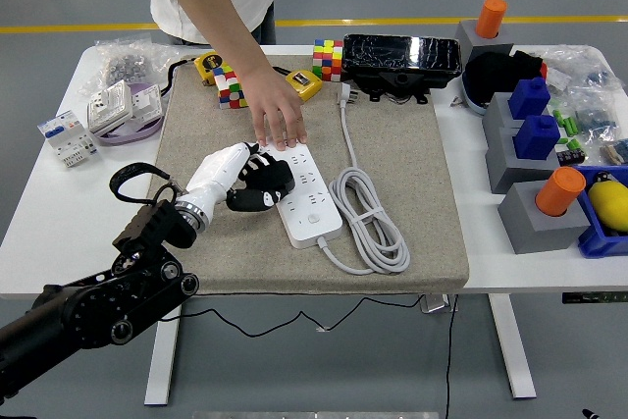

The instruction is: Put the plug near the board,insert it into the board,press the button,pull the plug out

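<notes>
The left hand (245, 179), fingers curled around a black plug (267, 183), sits beside the power strip (306, 198). A person's hand (278, 120) steadies the strip's far end. Gripping the plug firmly and pulling it straight out would serve best.

Person's hand (278, 117) blocks power strip (306, 198) far end; coiled cable (368, 218) crowds right side.

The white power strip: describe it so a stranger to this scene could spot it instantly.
Look at the beige felt mat covering the middle of the white table. Near its centre lies the power strip, a long white bar set diagonally, with a person's hand at its far end and the robot's left hand beside it. Its coiled white cable is the giveaway.
</notes>
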Controlling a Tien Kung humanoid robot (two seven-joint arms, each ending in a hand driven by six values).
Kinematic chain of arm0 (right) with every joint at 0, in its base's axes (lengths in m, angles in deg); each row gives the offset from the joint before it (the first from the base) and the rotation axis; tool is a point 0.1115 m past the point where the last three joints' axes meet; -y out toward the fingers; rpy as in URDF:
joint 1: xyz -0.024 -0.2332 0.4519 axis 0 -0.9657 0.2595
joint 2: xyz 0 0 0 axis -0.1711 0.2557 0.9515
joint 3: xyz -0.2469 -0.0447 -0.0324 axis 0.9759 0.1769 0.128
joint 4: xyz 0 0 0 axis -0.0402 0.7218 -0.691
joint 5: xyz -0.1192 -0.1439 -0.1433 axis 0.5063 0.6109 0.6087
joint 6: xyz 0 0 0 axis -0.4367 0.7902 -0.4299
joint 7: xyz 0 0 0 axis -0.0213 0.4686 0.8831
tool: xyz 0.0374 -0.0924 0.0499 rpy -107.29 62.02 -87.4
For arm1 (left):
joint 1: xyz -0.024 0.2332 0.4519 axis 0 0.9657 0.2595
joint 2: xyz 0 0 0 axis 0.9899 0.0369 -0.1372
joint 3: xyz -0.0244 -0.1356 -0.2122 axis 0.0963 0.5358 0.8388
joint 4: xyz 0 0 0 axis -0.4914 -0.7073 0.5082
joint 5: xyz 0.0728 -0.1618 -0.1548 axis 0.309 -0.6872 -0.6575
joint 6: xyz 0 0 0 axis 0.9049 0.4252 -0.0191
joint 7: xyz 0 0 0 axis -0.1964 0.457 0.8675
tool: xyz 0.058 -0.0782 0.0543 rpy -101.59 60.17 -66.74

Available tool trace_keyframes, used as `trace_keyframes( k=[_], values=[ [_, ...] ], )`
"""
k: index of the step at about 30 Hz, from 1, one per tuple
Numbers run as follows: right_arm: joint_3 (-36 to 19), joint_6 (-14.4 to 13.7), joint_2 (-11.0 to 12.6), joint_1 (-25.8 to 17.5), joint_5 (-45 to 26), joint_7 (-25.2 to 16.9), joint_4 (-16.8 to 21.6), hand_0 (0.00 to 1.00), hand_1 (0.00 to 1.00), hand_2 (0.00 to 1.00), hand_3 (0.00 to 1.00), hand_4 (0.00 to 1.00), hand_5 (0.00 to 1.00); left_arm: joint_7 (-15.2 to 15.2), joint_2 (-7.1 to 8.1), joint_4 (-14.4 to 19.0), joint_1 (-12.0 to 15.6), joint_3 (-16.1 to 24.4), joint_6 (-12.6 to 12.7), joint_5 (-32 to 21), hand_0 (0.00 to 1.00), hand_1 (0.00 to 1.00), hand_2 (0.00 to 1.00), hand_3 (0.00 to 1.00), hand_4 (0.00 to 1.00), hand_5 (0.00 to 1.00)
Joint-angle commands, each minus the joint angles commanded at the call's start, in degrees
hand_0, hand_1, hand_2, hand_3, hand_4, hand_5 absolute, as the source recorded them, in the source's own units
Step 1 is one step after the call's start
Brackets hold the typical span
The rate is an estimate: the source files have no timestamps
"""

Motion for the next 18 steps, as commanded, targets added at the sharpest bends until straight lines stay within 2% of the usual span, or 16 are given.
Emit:
trace_keyframes(
  k=[4, 5, 7, 11, 15, 18],
  values=[
    [0.01, 0.03, 0.02, -0.01, 0.03, 0.09, -0.02, 0.542, 0.644, 0.661, 0.558, 0.899, 0.419, 0.28, 0.05, 0.03, 0.03, -0.15, 0.48, -0.10, 0.321, 0.397, 0.475, 0.510, 0.604, 0.047],
    [0.04, 0.04, 0.02, -0.04, 0.02, 0.09, -0.04, 0.542, 0.644, 0.659, 0.558, 0.898, 0.421, 0.44, 0.09, 0.07, 0.10, -0.05, 0.55, -0.15, 0.312, 0.382, 0.465, 0.505, 0.586, 0.005],
    [0.07, 0.07, 0.01, -0.08, 0.06, 0.13, -0.06, 0.542, 0.644, 0.659, 0.558, 0.898, 0.421, 1.14, 0.23, 0.27, 0.27, 0.19, 0.84, -0.48, 0.312, 0.382, 0.465, 0.505, 0.586, 0.005],
    [0.13, 0.09, -0.02, -0.08, 0.11, 0.15, -0.10, 0.542, 0.643, 0.660, 0.559, 0.899, 0.420, 3.92, 0.88, 1.45, 0.92, 1.38, 1.53, -1.79, 0.308, 0.380, 0.460, 0.500, 0.590, 0.007],
    [0.07, 0.06, -0.06, -0.07, 0.17, 0.12, -0.04, 0.542, 0.643, 0.660, 0.559, 0.899, 0.420, 7.57, 2.01, 3.07, 2.88, 4.31, 1.95, -2.42, 0.308, 0.380, 0.460, 0.500, 0.590, 0.007],
    [0.13, 0.08, -0.08, -0.09, 0.21, 0.15, -0.08, 0.542, 0.643, 0.661, 0.557, 0.899, 0.420, 10.02, 2.48, 2.14, 3.87, 6.54, 3.17, -2.98, 0.311, 0.387, 0.460, 0.499, 0.603, 0.010]
  ],
)
